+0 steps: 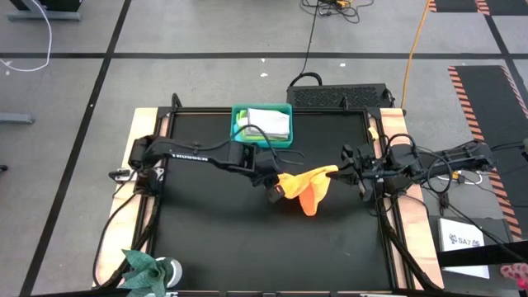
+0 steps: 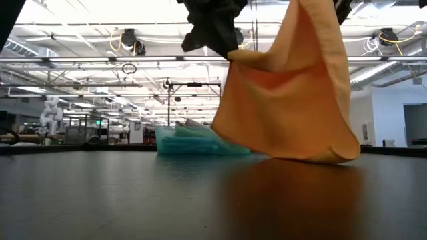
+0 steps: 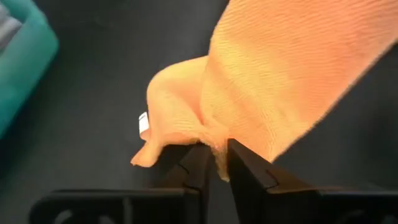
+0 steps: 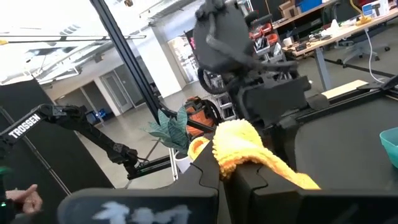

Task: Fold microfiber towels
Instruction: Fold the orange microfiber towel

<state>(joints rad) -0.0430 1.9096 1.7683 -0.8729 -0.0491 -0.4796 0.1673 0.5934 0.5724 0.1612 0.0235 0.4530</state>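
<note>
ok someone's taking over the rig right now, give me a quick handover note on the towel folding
Left gripper: fingers close together on an edge of the orange-yellow towel, above mid-table.
Right gripper: shut on the towel's other end, near the table's right side.
The towel hangs between the two, its lowest part touching the black table; not folded yet.
Teal bin at the table's back edge holds other towels; their count is unclear.
Left: lay the orange-yellow one flat and fold it, then the rest.

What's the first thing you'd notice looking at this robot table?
A bright orange towel hangs above the middle of the black table, stretched between the left gripper and the right gripper. Behind it, at the table's far edge, sits a teal bin with cloths inside.
</note>
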